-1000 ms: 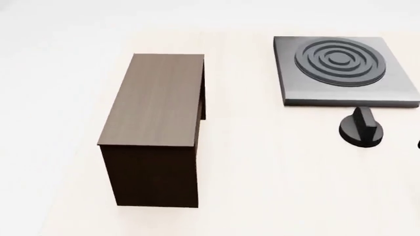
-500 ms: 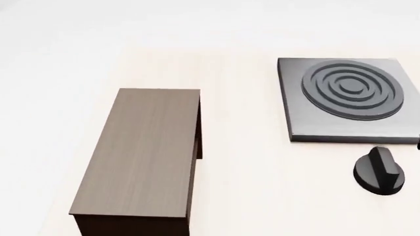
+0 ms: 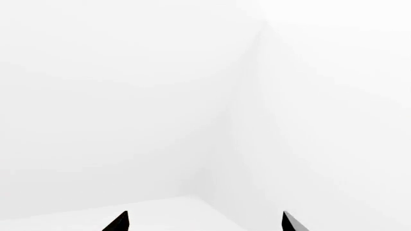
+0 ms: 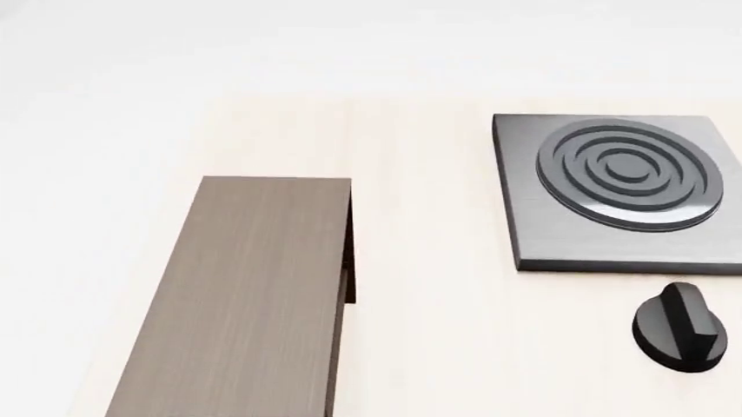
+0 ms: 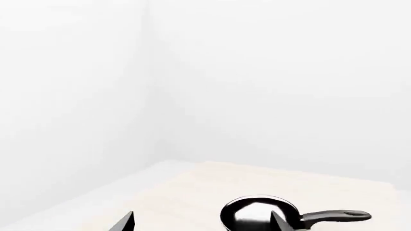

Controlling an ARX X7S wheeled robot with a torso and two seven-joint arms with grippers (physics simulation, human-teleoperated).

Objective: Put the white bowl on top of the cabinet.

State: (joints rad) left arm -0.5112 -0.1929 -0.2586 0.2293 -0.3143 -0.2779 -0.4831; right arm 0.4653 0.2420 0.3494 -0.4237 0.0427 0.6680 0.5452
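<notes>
The cabinet (image 4: 249, 295) fills the lower left of the head view, a long box with a grey-brown wood-grain top running off the bottom edge. The white bowl is out of view. Neither arm shows in the head view. In the left wrist view only the two dark fingertips of my left gripper (image 3: 204, 224) show, spread wide apart against white walls with nothing between them. My right gripper (image 5: 202, 224) is also open, its fingertips wide apart, and a black frying pan (image 5: 257, 214) lies on the pale table beyond them.
A square grey stove plate (image 4: 620, 195) with concentric rings lies at the right of the pale table (image 4: 429, 261), and a black knob (image 4: 684, 326) sits just in front of it. The pan's handle (image 5: 337, 216) sticks out sideways. White walls surround the table.
The head view has shifted: cabinet, stove plate and knob have all slid down the picture, and the cabinet's front face has dropped out of sight.
</notes>
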